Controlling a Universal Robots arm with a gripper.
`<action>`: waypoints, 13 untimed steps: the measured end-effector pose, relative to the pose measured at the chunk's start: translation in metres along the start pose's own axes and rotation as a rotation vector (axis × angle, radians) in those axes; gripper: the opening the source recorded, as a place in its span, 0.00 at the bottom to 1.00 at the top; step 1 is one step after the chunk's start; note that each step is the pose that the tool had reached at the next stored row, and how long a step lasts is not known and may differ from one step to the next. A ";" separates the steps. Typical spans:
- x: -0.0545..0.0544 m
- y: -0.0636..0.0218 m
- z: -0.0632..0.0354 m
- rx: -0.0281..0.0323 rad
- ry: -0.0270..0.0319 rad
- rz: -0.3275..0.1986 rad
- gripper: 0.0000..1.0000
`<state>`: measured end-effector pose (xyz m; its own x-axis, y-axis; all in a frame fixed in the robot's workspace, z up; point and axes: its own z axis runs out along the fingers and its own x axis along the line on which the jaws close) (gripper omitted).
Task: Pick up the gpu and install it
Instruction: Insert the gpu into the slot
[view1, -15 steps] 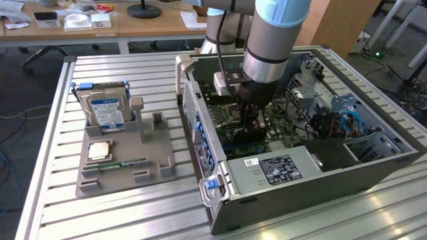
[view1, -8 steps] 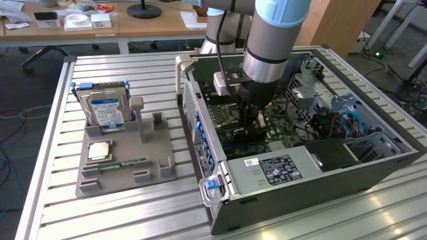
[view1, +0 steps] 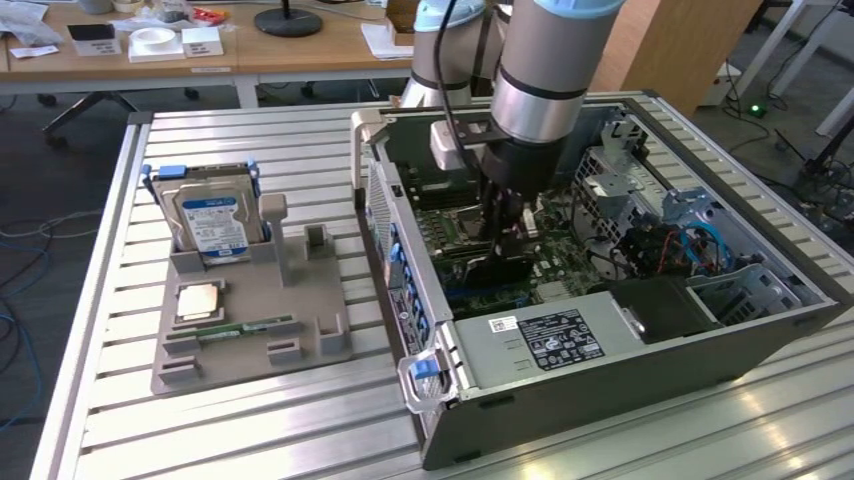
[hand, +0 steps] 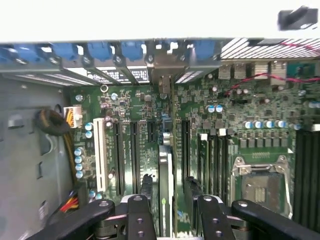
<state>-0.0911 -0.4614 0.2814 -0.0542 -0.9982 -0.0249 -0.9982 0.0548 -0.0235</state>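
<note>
Standing edge-on in a motherboard (hand: 210, 130) slot inside the computer case (view1: 601, 350), the gpu (hand: 165, 190) is straddled by the gripper (hand: 169, 212), whose jaws are parted and apparently clear of it, so that seating looks complete.

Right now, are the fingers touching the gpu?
Apart. In the wrist view the gpu stands edge-on in the motherboard, and the fingers sit on either side of it with a dark gap visible between each and the card.
</note>
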 end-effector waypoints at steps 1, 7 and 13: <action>0.000 -0.0001 -0.0039 0.0000 0.0000 0.000 0.40; -0.001 -0.0006 -0.0252 0.0004 -0.0001 0.000 0.40; -0.001 -0.0011 -0.0452 0.0018 -0.0002 0.000 0.40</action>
<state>-0.0910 -0.4614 0.3266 -0.0541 -0.9982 -0.0251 -0.9982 0.0547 -0.0253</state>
